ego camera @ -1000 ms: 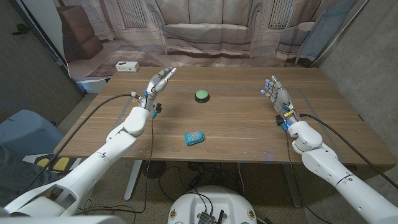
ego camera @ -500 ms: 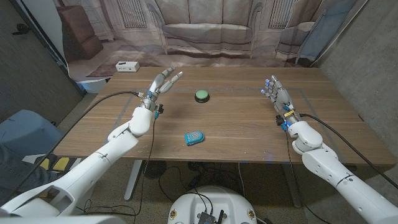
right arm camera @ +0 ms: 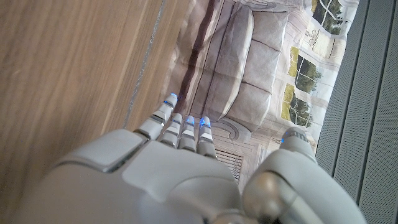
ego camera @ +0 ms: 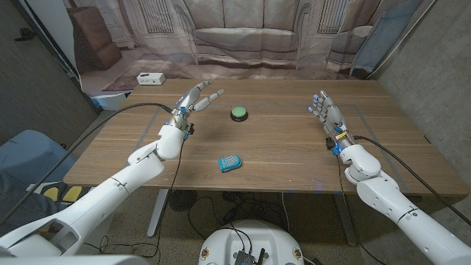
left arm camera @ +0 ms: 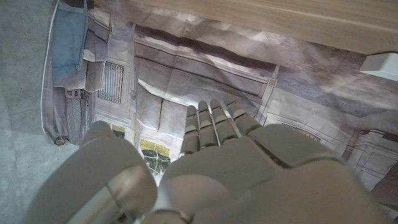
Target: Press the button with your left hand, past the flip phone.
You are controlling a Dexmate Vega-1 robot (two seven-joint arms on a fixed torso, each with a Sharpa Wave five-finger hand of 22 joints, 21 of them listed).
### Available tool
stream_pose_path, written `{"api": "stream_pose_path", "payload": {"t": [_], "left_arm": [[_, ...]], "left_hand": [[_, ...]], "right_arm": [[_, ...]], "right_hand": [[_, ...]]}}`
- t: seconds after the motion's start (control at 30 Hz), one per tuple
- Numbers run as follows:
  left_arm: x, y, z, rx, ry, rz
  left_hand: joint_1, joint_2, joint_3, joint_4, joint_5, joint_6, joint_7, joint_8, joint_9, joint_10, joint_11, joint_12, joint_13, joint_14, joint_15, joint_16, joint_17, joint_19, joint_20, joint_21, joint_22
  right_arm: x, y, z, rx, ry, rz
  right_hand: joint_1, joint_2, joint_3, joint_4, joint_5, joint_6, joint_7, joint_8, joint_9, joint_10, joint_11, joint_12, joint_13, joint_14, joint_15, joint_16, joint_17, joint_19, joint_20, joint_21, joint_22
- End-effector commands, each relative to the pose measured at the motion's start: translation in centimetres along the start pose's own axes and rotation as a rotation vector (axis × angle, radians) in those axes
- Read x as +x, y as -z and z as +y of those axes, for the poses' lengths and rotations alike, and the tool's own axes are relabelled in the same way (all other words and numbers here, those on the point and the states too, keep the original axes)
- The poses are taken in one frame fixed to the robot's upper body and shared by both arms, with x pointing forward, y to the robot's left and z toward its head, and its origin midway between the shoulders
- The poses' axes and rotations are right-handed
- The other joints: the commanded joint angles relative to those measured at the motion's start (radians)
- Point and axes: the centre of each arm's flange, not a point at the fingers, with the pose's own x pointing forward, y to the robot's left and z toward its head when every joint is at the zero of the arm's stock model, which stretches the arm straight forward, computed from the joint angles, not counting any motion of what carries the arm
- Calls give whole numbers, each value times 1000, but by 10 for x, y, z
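Left arm extended forward from lower-left corner of head view. Left hand (ego camera: 193,100) raised above table, fingers apart and outstretched, holding nothing. Right arm extended along right side of table. Right hand (ego camera: 327,111) raised above table, fingers straight and close together, holding nothing. Hands well apart.

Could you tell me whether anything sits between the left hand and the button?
Nothing visible does: bare table separates the left hand from the green button. The flip phone lies nearer the robot, off that line.
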Motion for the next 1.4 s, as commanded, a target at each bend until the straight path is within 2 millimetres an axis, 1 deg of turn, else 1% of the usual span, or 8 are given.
{"api": "stream_pose_path", "payload": {"t": [0.03, 0.37, 0.6, 0.77, 0.9, 1.0, 1.4], "left_arm": [[7, -4, 1, 222, 70, 56], [14, -11, 2, 282, 117, 66], [25, -13, 2, 294, 197, 75], [34, -17, 1, 318, 238, 78], [40, -19, 0, 327, 270, 79], [43, -21, -2, 344, 291, 80], [56, -27, -12, 390, 353, 71]], "left_hand": [[10, 3, 1, -8, 6, 15, 1, 7, 3, 14, 1, 5, 3, 12, -2, 0, 5, 8, 4, -5, 3], [11, 4, 0, -9, 6, 26, 2, 6, 3, 25, 0, 6, 3, 19, 0, -1, 5, 8, 6, -10, 3], [10, 6, -1, -8, 6, 25, 3, 0, 4, 17, 4, -1, 3, 8, 1, -10, 5, -6, 15, -20, 4], [9, 6, -2, -8, 5, 25, 1, -2, 4, 15, 5, -3, 3, 5, 2, -12, 5, -12, 15, -24, 4], [8, 6, -4, -8, 5, 29, 10, -3, 4, 12, 11, -6, 3, 3, 5, -14, 5, -12, 10, -27, 4], [7, 6, -4, -8, 4, 30, 9, -4, 4, 12, 11, -7, 3, 1, 7, -16, 5, -13, 4, -29, 4], [6, 8, -6, -7, 3, 34, 9, -6, 4, 18, 10, -8, 3, 6, 6, -16, 5, -11, 2, -32, 4]], "right_arm": [[-7, 2, 1, 4, 3, 5], [-10, 2, -1, 3, 4, 6], [-10, 1, -1, -2, 3, 8], [-10, 2, -2, 1, 4, 7], [-9, 3, -2, 4, 8, 8], [-10, 4, -2, 8, 11, 7], [-10, 6, -4, 15, 14, 8]], "right_hand": [[4, 4, 2, -5, -1, 8, -1, 5, 6, 9, -3, 4, 5, 8, -3, 3, 4, 10, -4, -2, 4], [5, 4, 0, -6, -3, 9, -1, 5, 6, 10, -3, 3, 5, 9, -1, 2, 5, 11, -4, -6, 5], [5, 6, 0, -6, -3, 9, -1, 4, 6, 11, -3, 2, 5, 10, -1, 2, 5, 12, -3, -8, 5], [5, 6, 0, -7, -3, 9, -1, 4, 6, 11, -3, 2, 5, 10, -1, 2, 5, 12, -2, -9, 5], [5, 7, 0, -7, -4, 9, -1, 4, 6, 11, -2, 2, 5, 11, -1, 2, 5, 13, -2, -10, 5], [5, 7, 0, -7, -4, 9, -1, 4, 6, 12, -2, 2, 5, 12, 1, 2, 5, 14, -1, -11, 5], [6, 8, -1, -8, -5, 11, -1, 4, 6, 14, -2, 2, 5, 14, 0, 2, 5, 16, 0, -14, 5]]}}
